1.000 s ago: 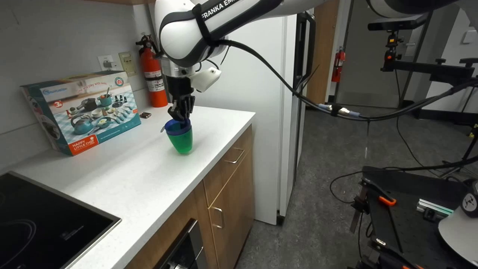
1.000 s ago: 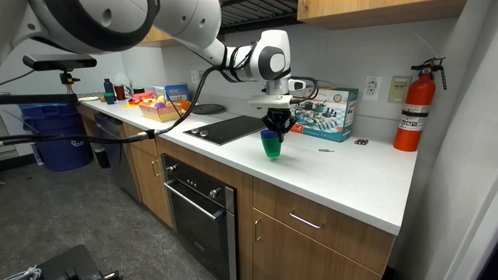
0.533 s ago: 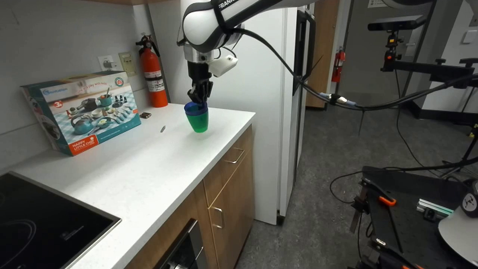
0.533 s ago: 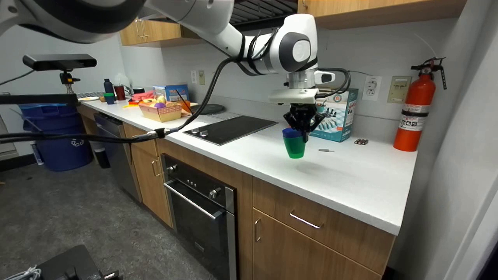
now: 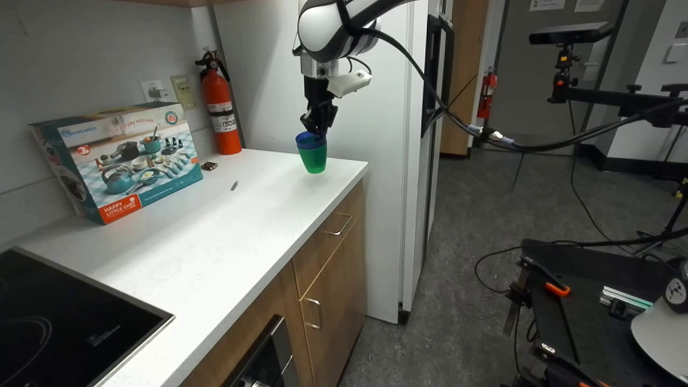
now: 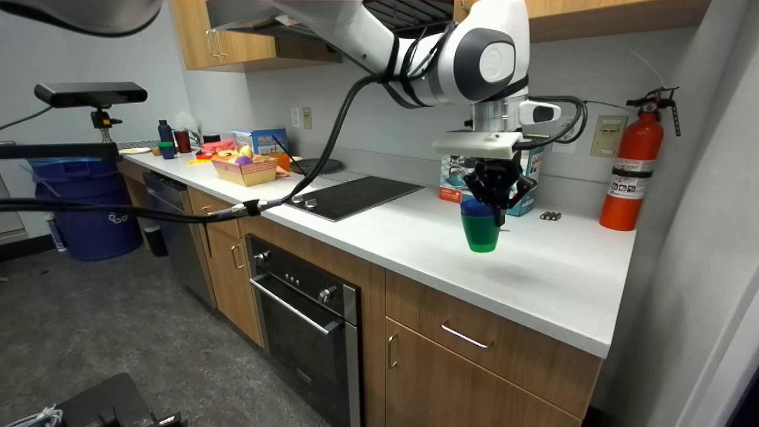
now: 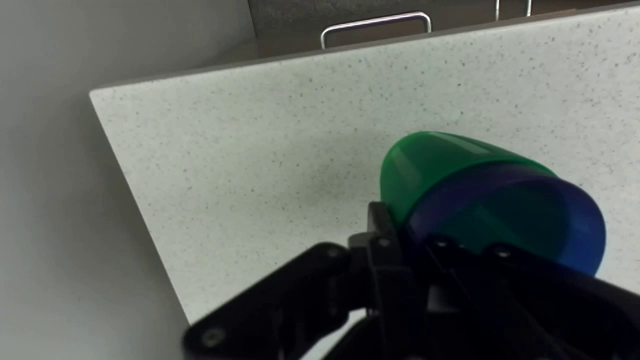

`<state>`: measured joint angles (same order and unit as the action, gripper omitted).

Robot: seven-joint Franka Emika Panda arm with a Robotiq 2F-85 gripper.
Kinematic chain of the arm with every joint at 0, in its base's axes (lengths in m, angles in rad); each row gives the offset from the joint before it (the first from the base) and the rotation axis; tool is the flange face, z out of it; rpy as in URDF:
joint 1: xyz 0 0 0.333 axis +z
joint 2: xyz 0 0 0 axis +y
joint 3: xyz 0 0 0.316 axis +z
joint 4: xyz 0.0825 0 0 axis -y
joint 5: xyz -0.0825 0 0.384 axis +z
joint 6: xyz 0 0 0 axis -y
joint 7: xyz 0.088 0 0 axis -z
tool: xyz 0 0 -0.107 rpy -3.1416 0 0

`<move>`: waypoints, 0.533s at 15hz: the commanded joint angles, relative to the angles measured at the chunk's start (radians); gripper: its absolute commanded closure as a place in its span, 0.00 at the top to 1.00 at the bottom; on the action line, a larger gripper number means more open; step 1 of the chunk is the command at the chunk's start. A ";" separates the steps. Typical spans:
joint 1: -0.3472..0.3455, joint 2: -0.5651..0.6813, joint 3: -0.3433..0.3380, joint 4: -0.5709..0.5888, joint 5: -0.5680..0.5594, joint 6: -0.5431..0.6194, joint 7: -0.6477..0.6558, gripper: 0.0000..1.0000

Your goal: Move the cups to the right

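A blue cup [image 5: 308, 141] is nested inside a translucent green cup [image 5: 313, 161]. In an exterior view the green cup [image 6: 480, 233] and the blue rim [image 6: 474, 207] hang nearly upright, a little above the white counter. My gripper [image 6: 500, 209] points down and is shut on the cups' wall at one side. In the wrist view one fingertip of the gripper [image 7: 400, 237] lies outside the green cup [image 7: 425, 155]. The other finger is inside the blue cup [image 7: 585, 225], its tip hidden in the dark.
The counter [image 5: 204, 242] ends at a tall white panel [image 5: 344, 231]. A toy box [image 5: 129, 161], a fire extinguisher [image 5: 220, 115], batteries [image 5: 209, 166] and a small grey tool [image 5: 234, 186] stand or lie toward the wall. A black cooktop [image 6: 356, 196] and a food basket [image 6: 246, 171] are farther along.
My gripper has carried both nested cups along the counter toward its end by the white panel, to the right in both exterior views. The grip on them looks unchanged.
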<state>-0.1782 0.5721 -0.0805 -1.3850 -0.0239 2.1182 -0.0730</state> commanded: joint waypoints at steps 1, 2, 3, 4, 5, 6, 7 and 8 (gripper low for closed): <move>-0.017 -0.046 -0.003 -0.082 0.014 0.053 -0.026 0.02; -0.021 -0.047 -0.004 -0.089 0.015 0.060 -0.030 0.02; -0.019 -0.044 -0.009 -0.096 0.013 0.071 -0.016 0.02; -0.017 -0.040 -0.015 -0.100 0.013 0.078 0.004 0.02; -0.016 -0.035 -0.018 -0.105 0.017 0.086 0.021 0.02; -0.017 -0.034 -0.018 -0.112 0.023 0.096 0.028 0.02; -0.016 -0.031 -0.021 -0.117 0.024 0.102 0.043 0.02; -0.017 -0.029 -0.022 -0.122 0.029 0.110 0.052 0.02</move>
<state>-0.1932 0.5579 -0.0968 -1.4739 -0.0189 2.1953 -0.0495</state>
